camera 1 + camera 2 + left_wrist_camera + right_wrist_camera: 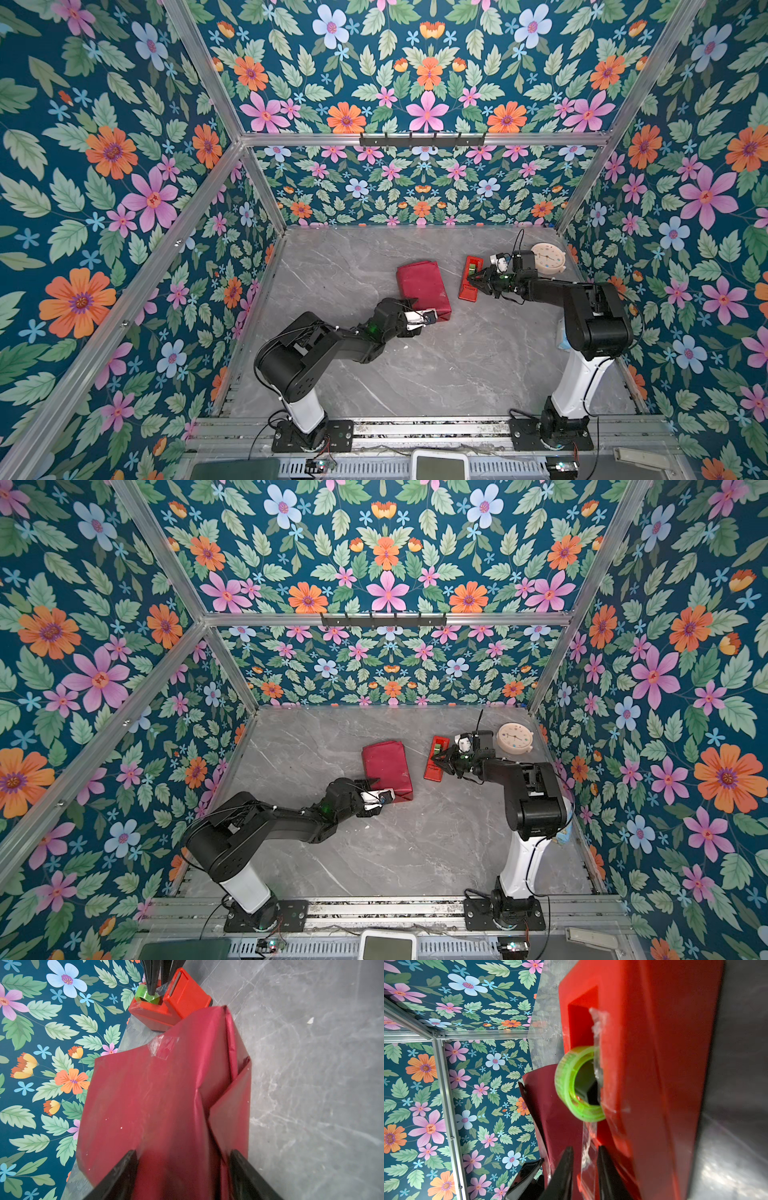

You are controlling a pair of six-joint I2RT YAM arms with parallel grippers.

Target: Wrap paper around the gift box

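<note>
**A:** where's the box sitting?

**B:** hidden inside the paper point(422, 286), lying mid surface point(457, 365), long axis running away from the left hand point(182, 1153), which is sitting spread wide at the near end.

**A:** and tape?

**B:** dispenser point(471, 278) is lying just right of it. right hand point(585, 1148) is nearer, bracketing the tape strip point(588, 1130), can't tell if it's pinching. I'm guessing the strip is heading left next.
</note>
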